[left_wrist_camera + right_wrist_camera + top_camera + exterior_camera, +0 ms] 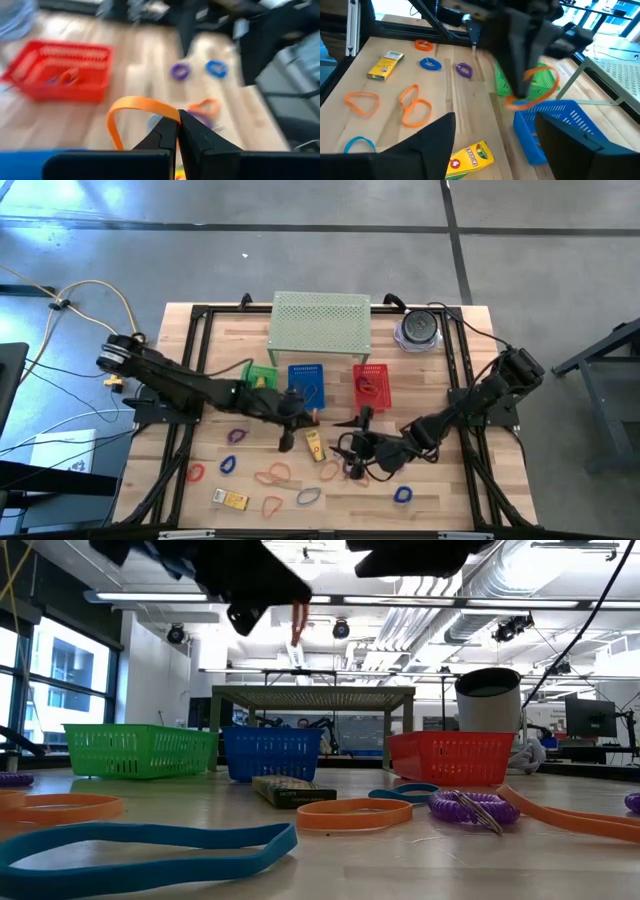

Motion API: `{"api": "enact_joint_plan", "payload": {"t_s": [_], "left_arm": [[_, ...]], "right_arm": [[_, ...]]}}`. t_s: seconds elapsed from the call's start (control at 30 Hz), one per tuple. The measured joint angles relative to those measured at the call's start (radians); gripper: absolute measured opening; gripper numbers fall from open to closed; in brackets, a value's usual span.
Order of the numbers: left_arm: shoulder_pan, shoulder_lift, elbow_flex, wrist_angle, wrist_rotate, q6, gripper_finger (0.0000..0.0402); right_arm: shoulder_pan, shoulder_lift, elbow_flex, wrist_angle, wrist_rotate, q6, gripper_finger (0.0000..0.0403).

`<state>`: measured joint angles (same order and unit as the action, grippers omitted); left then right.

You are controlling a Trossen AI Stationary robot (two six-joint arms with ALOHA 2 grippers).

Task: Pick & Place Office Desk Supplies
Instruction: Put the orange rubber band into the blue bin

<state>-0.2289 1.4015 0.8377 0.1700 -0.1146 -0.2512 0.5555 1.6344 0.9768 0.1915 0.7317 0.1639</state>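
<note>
My left gripper (298,418) hangs above the table in front of the blue basket (307,383), shut on an orange rubber band (135,105). The low view shows the band (297,625) dangling well above the table. The right wrist view has the band (540,82) close to the blue basket (555,120) and the green basket (542,80). My right gripper (355,445) is open (495,120) over the table's middle, and nothing shows between its fingers. Loose bands, such as an orange one (275,473) and a blue one (308,496), lie flat on the table. So do yellow packets (232,499) (316,445). My left gripper pinches the orange rubber band between its two fingertips (167,132), at one spot on the strip (172,114). The band is lifted clear of the table. The rest of the loop stands out free beyond the fingers, slack.
The green basket (260,375), the blue one and the red basket (372,385) stand in a row in front of the pale green perforated shelf (320,325). A round grey-and-clear object (420,330) sits at the far right. A crayon packet (470,157) lies below my right gripper.
</note>
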Motion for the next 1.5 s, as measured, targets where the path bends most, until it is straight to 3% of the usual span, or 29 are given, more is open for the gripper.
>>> {"api": "enact_joint_plan", "payload": {"t_s": [0.13,0.27,0.33,0.5,0.73,1.03,1.17,1.5], "left_arm": [[0.080,-0.013,0.148,-0.356,-0.012,-0.024,0.0001],[0.188,0.013,0.259,-0.622,0.089,-0.039,0.0001],[0.243,0.020,0.280,-0.680,0.138,-0.030,0.0001],[0.383,0.043,0.284,-0.716,0.304,0.017,0.0001],[0.443,0.174,0.284,-0.713,0.346,0.055,0.0001],[0.411,0.270,0.316,-0.725,0.346,0.089,0.0001],[0.397,0.279,0.321,-0.725,0.280,0.105,0.0005],[0.366,0.279,0.324,-0.727,0.218,0.120,0.0081]], "right_arm": [[0.002,0.000,0.000,0.000,0.001,0.003,0.0261],[0.001,0.000,0.000,0.001,0.001,0.027,0.0249],[0.001,0.000,0.000,0.000,0.001,0.027,0.0244],[0.001,0.000,0.000,-0.006,-0.001,0.024,0.0234],[0.001,0.000,0.000,-0.019,-0.001,0.026,0.0231],[0.001,0.000,0.000,-0.028,-0.002,0.027,0.0231],[0.001,0.000,0.000,-0.028,-0.002,0.027,0.0231],[0.001,0.000,0.000,-0.028,-0.002,0.027,0.0231]]}}
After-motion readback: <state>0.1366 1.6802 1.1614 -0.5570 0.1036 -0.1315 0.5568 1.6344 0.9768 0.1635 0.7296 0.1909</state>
